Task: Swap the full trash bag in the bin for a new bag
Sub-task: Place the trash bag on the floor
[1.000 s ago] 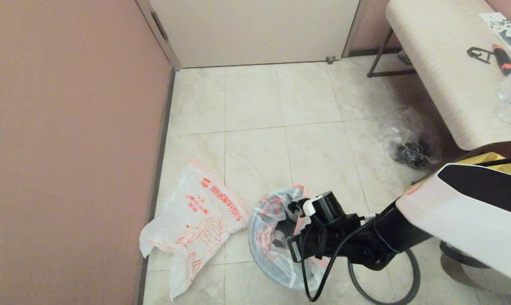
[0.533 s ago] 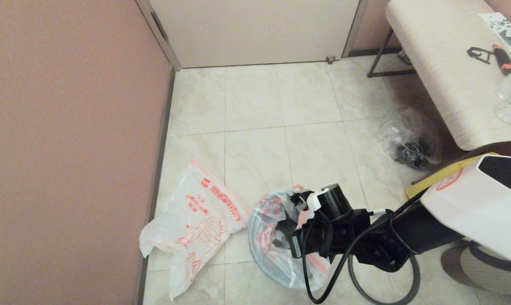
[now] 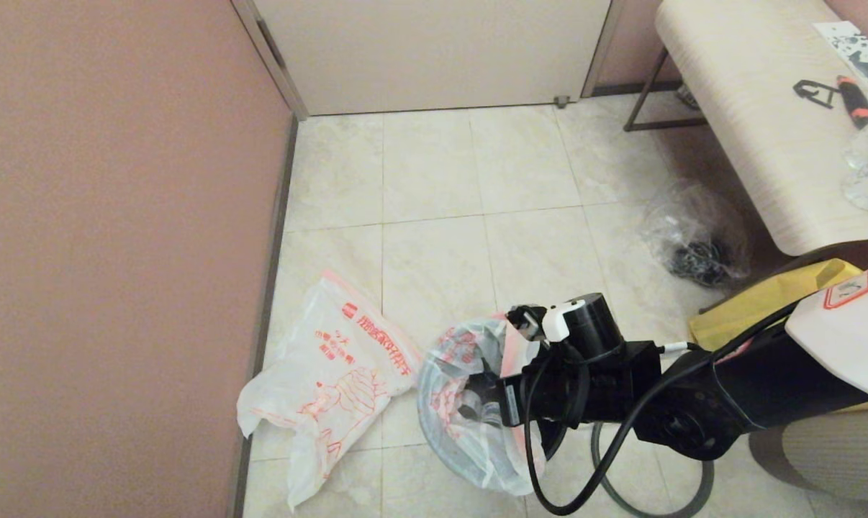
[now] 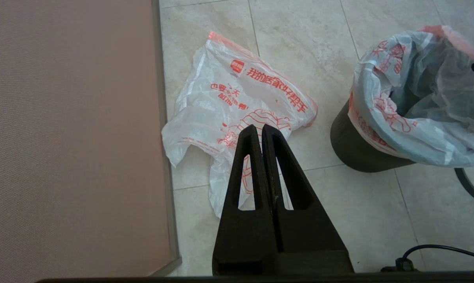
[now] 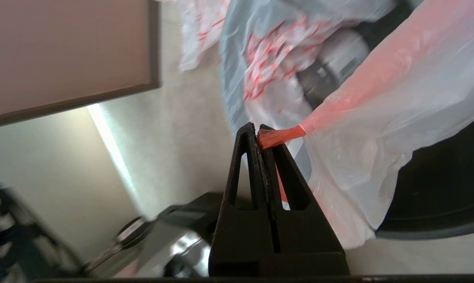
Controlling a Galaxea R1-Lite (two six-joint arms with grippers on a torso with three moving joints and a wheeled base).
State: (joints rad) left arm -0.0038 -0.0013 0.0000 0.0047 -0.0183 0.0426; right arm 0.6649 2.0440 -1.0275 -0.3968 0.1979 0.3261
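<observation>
I have the right gripper (image 5: 259, 131) clamped tight on a bunched bit of the orange-red rim of the full trash bag (image 3: 463, 392), which sits in the bin (image 4: 353, 147) on the tiled floor (image 3: 434, 180); on the head view the gripper reaches over the bin's mouth from about 3 o'clock. The new bag (image 3: 326, 385) lies flat at the bin's 9 o'clock, just beside it and near the wall (image 3: 117, 252). My left gripper (image 4: 261, 131) is held back from the new bag, fingers pressed together on nothing.
</observation>
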